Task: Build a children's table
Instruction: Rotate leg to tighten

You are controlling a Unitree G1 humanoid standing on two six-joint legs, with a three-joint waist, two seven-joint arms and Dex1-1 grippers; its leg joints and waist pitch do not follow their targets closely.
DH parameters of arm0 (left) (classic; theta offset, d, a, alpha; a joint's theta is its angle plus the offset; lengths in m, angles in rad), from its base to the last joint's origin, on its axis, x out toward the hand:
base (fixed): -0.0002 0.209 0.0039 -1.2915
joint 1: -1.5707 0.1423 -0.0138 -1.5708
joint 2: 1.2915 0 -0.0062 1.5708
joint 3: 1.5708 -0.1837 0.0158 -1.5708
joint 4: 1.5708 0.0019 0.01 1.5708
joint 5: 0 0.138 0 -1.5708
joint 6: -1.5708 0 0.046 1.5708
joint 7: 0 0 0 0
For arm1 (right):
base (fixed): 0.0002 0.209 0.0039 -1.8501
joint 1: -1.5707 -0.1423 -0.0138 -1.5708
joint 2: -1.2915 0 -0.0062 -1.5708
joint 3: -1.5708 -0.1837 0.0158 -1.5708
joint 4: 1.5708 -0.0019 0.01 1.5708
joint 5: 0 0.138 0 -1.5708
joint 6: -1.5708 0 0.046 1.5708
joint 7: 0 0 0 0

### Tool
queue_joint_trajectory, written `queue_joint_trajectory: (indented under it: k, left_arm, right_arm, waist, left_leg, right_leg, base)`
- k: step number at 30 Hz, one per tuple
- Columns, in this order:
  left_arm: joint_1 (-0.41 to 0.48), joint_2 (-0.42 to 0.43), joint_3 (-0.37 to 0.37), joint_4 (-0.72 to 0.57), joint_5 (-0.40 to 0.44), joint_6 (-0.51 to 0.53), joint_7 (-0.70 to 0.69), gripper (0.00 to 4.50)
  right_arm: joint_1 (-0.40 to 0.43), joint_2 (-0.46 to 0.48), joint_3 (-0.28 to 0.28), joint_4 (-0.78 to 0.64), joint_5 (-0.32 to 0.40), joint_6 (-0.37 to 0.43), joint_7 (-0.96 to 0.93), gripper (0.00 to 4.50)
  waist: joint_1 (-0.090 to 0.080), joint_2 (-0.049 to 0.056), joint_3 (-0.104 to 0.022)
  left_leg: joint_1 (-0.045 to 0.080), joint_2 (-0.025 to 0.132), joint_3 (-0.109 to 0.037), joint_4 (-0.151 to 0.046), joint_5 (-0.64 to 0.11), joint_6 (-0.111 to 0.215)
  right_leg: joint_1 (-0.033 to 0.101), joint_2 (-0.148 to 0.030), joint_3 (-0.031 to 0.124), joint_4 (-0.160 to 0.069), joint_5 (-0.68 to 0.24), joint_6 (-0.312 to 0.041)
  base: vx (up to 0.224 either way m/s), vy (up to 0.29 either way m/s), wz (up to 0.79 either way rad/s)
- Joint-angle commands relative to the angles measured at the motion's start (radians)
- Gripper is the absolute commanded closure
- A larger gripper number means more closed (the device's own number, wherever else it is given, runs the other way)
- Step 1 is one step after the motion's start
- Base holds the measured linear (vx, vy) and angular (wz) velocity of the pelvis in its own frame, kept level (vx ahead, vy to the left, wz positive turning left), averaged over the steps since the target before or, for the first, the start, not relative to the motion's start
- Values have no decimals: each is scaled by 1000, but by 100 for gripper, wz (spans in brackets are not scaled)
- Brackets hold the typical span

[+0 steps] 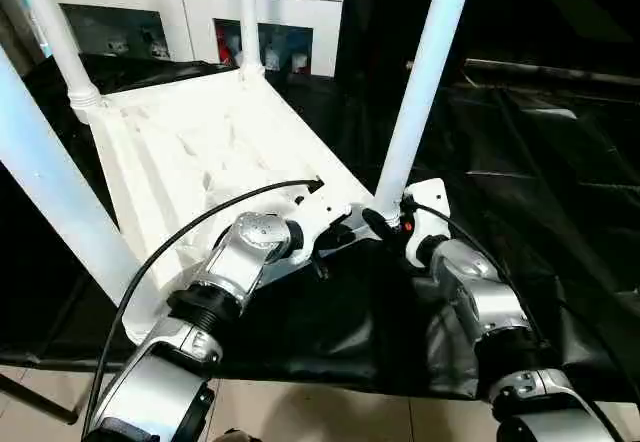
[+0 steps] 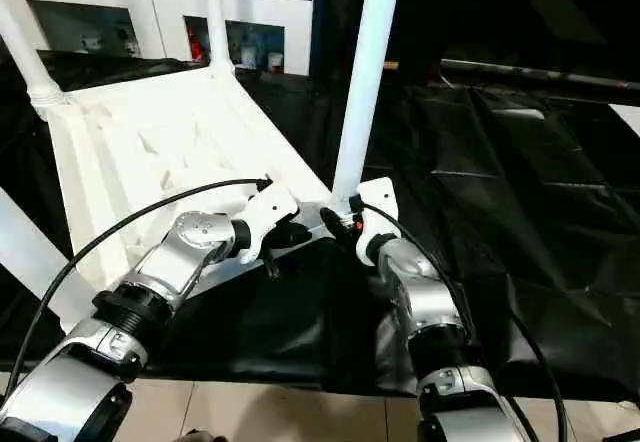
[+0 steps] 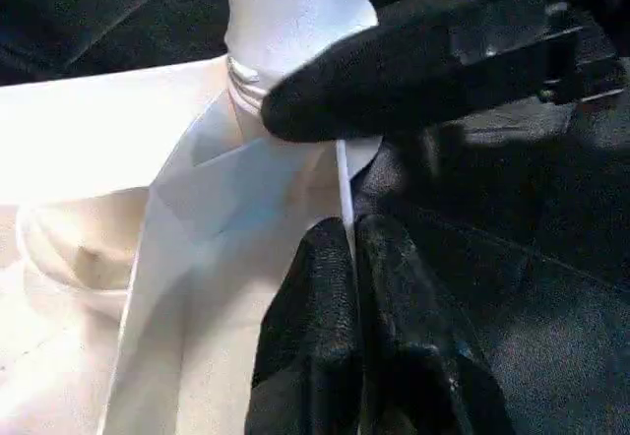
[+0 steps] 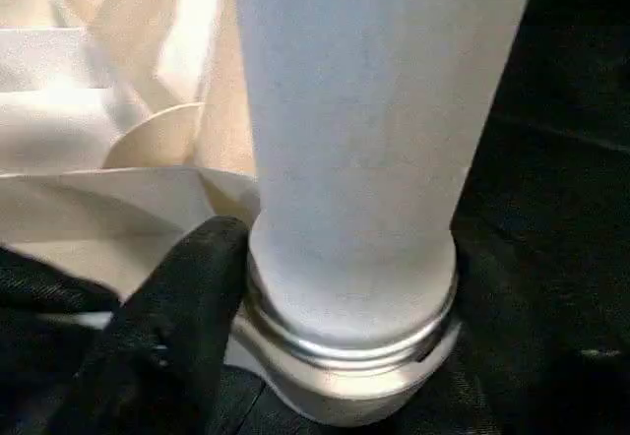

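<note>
The white tabletop (image 1: 190,152) lies upside down on a black cloth, ribbed underside up. Legs stand in its corner sockets: two far ones (image 1: 60,42) (image 1: 248,12), a near left one (image 1: 50,202) and a near right one (image 1: 425,72). My left gripper (image 1: 335,234) is shut on the thin rim (image 3: 340,174) of the tabletop's near edge, fingers (image 3: 315,317) pinched together on it. My right gripper (image 1: 383,218) is at the base of the near right leg (image 4: 364,140). One black finger (image 4: 167,327) presses against the leg's collar; the other finger is hidden.
The black cloth (image 1: 520,142) spreads out to the right of the tabletop and over the near edge. A white cabinet with glass doors (image 1: 190,12) stands behind. Tiled floor (image 1: 330,417) shows below the cloth's front edge.
</note>
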Motion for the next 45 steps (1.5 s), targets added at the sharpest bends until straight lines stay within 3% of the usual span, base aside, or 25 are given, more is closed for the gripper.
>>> queue_joint_trajectory:
  k: [1, 5, 8, 9, 13, 14, 20, 26, 36, 39, 41, 42, 45]
  left_arm:
    - [22, -13, -69, -5, 2, 16, -79, 450]
    - [46, 47, -73, -54, -15, 24, -168, 450]
    - [74, 104, -82, -102, -37, 16, -270, 450]
    - [86, 127, -88, -123, -45, 15, -310, 450]
    - [115, 181, -89, -166, -68, 21, -390, 450]
    - [120, 191, -84, -172, -73, 22, -398, 450]
    - [129, 215, -69, -184, -82, 28, -411, 450]
    - [135, 226, -69, -201, -90, 37, -418, 450]
    - [142, 231, -78, -213, -92, 48, -423, 450]
    - [144, 222, -80, -210, -86, 57, -401, 450]
    - [143, 218, -80, -208, -83, 60, -392, 450]
    - [123, 179, -69, -173, -69, 67, -317, 450]
    - [91, 122, -51, -118, -53, 74, -213, 450]
  right_arm:
    - [2, 6, 85, -81, 42, -10, 156, 72]
    - [24, -87, 109, -150, 51, 1, 291, 58]
    - [32, -156, 126, -152, 35, -20, 384, 58]
    - [36, -175, 127, -151, 36, -20, 422, 58]
    - [52, -214, 132, -176, 70, 10, 529, 58]
    - [56, -224, 141, -182, 76, 17, 554, 58]
    - [65, -242, 172, -174, 67, 27, 598, 116]
    - [61, -243, 172, -153, 55, 19, 598, 169]
    - [63, -240, 185, -140, 41, 0, 593, 227]
    - [71, -226, 166, -131, 47, 18, 547, 235]
    - [71, -219, 159, -125, 47, 23, 527, 240]
    - [64, -187, 135, -91, 37, 40, 430, 241]
    - [58, -142, 106, -60, 34, 70, 320, 243]
  waist:
    - [3, -4, -57]
    - [8, 0, -54]
    - [7, 2, -50]
    - [8, 10, -51]
    - [14, 7, -52]
    - [14, 3, -51]
    - [15, 0, -51]
    - [15, 0, -54]
    - [12, 0, -52]
    - [12, -3, -52]
    - [12, 0, -50]
    - [8, -1, -48]
    - [0, -2, -41]
  left_leg:
    - [29, 69, -42, -71, -242, 14]
    - [29, 71, -42, -71, -244, 28]
    - [32, 72, -44, -75, -288, 6]
    - [36, 73, -46, -76, -310, -8]
    - [37, 75, -44, -79, -299, -13]
    - [36, 74, -43, -79, -298, -11]
    - [35, 73, -43, -77, -294, -13]
    - [34, 72, -41, -74, -262, -5]
    - [36, 72, -42, -76, -288, -16]
    - [36, 72, -42, -76, -283, -12]
    - [36, 72, -42, -77, -292, -15]
    - [36, 72, -44, -79, -313, -22]
    - [49, 71, -53, -80, -438, -71]
  right_leg:
    - [24, -76, 42, -77, -137, -218]
    - [24, -79, 43, -79, -147, -222]
    - [20, -78, 44, -83, -210, -214]
    - [15, -79, 44, -84, -230, -210]
    - [17, -74, 45, -78, -176, -227]
    - [18, -74, 44, -77, -171, -228]
    - [17, -79, 45, -79, -209, -224]
    - [19, -77, 45, -74, -156, -234]
    - [17, -77, 45, -78, -199, -225]
    - [17, -76, 45, -77, -191, -227]
    - [15, -78, 46, -79, -209, -224]
    - [13, -77, 45, -82, -242, -219]
    - [-1, -82, 45, -101, -423, -181]
  base:
    - [0, 0, 0]
    - [0, 0, 0]
    - [0, 0, 0]
    - [0, 0, 0]
    - [0, 0, 0]
    - [0, 0, 0]
    - [0, 0, 0]
    - [0, 0, 0]
    - [0, 0, 0]
    - [0, 0, 0]
    - [0, 0, 0]
    - [0, 0, 0]
    - [0, 0, 0]
